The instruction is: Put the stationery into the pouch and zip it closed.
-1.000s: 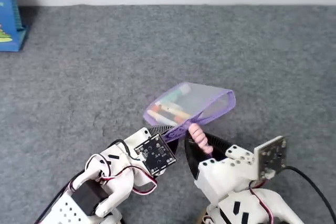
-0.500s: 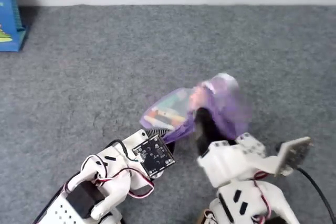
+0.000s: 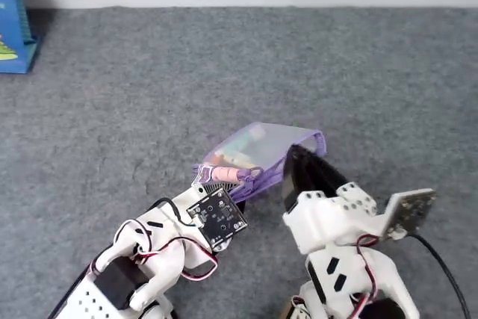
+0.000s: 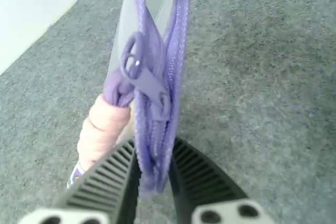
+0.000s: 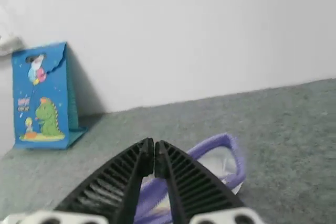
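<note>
Purple pouch (image 3: 261,146) sits mid-frame in the high view, zipper edge pinched by the left gripper (image 4: 154,157), right gripper (image 5: 154,149) pressed together on nothing at its right end, stationery (image 3: 233,159) inside hard to make out.

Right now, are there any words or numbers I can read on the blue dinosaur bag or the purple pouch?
On the blue bag: small pink print beside the dinosaur picture, too blurred to read.
On the purple pouch: no words or numbers can be made out.
</note>
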{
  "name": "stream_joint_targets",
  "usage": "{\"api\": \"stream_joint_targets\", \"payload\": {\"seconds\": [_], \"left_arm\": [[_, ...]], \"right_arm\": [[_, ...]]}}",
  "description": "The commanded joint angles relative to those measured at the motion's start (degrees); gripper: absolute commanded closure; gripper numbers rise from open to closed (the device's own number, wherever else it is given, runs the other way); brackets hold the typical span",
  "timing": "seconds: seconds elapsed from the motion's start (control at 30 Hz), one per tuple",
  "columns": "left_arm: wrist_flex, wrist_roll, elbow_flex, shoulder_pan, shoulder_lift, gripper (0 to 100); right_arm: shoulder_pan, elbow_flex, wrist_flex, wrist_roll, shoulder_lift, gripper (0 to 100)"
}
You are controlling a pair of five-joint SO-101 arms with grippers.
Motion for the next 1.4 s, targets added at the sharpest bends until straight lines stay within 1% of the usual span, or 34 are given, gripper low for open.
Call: {"api": "stream_joint_targets", "payload": {"seconds": [0.0, 0.13, 0.17, 0.4, 0.67, 0.8, 0.83, 0.93, 0.97, 1.0, 1.07, 1.1, 1.17, 1.23, 1.37], "left_arm": [[0.8, -0.4, -1.0, -1.4, 0.0, 99], [0.9, -0.4, -0.9, -1.4, 0.0, 99], [0.9, -0.4, -0.9, -1.4, 0.0, 99], [0.9, -0.4, -0.9, -1.4, 0.0, 99], [0.9, -0.4, -0.8, -1.1, 0.0, 99], [0.9, -0.3, -0.8, -1.1, 0.0, 99], [0.9, -0.3, -0.8, -1.1, 0.0, 99], [1.0, -0.3, -0.8, -1.1, 0.0, 99], [1.0, -0.3, -0.8, -1.1, 0.0, 99], [1.0, -0.3, -0.8, -1.1, 0.0, 99], [1.0, -0.3, -0.8, -1.1, 0.0, 99], [1.0, -0.3, -0.8, -1.1, 0.0, 99], [1.0, -0.3, -0.8, -1.1, 0.0, 99], [1.0, -0.3, -0.8, -1.1, 0.0, 99], [1.0, -0.3, -0.8, -1.1, 0.0, 99]], "right_arm": [[-4.4, -4.2, 2.9, 1.0, 0.3, 95.7], [-10.5, -5.0, 6.1, 1.0, 2.3, 81.3], [-11.6, -5.0, 6.5, 1.0, 3.1, 80.1], [-19.1, -5.0, 5.7, 1.9, 5.2, 82.9], [-20.6, -4.5, 3.5, 3.3, 5.5, 83.2], [-20.6, -0.6, -0.4, 3.5, 9.8, 83.2], [-20.4, 0.3, -1.7, 3.5, 11.4, 83.2], [-17.0, 0.7, -4.5, 3.5, 15.3, 83.5], [-15.7, 0.7, -5.2, 3.5, 16.3, 85.0], [-14.3, 0.7, -5.9, 3.5, 16.9, 88.2], [-12.1, 0.7, -6.6, 4.0, 17.2, 97.6], [-11.3, 0.7, -6.5, 5.3, 17.2, 99.8], [-9.6, 0.9, -6.2, 6.9, 17.2, 96.5], [-7.0, 0.9, -6.2, 7.8, 16.7, 99.1], [-2.2, 0.9, -6.1, 10.4, 14.7, 99.1]]}}
